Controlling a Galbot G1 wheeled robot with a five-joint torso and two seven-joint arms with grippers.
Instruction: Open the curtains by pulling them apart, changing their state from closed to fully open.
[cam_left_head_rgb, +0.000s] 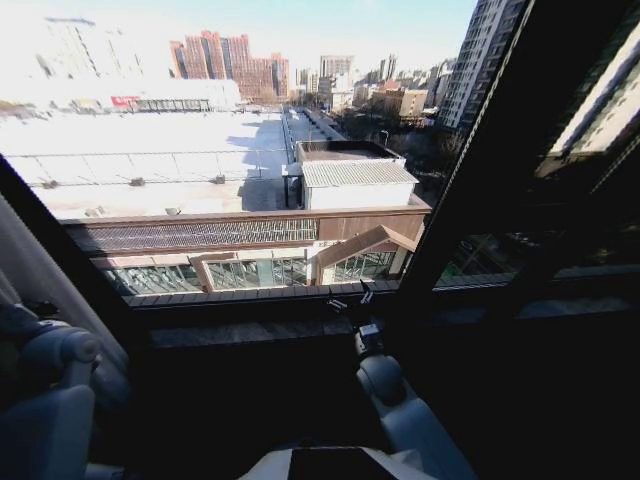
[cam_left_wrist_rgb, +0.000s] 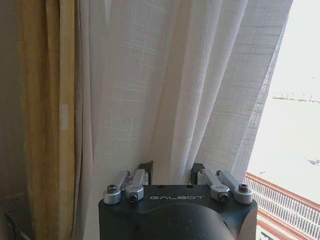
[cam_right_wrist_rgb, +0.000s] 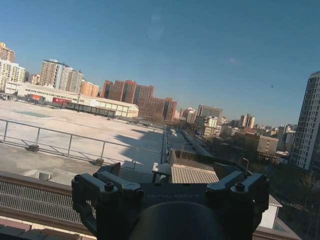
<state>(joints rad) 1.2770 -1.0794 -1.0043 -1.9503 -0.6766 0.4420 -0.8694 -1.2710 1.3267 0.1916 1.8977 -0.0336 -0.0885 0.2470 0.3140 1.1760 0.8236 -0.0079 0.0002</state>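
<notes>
Curtains (cam_left_wrist_rgb: 165, 90) directly before left gripper (cam_left_wrist_rgb: 172, 172) jaws

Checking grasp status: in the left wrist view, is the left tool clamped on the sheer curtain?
No. The left tool sits open, its fingers spread in front of the pleated sheer white curtain, with no fabric pinched between them.
</notes>
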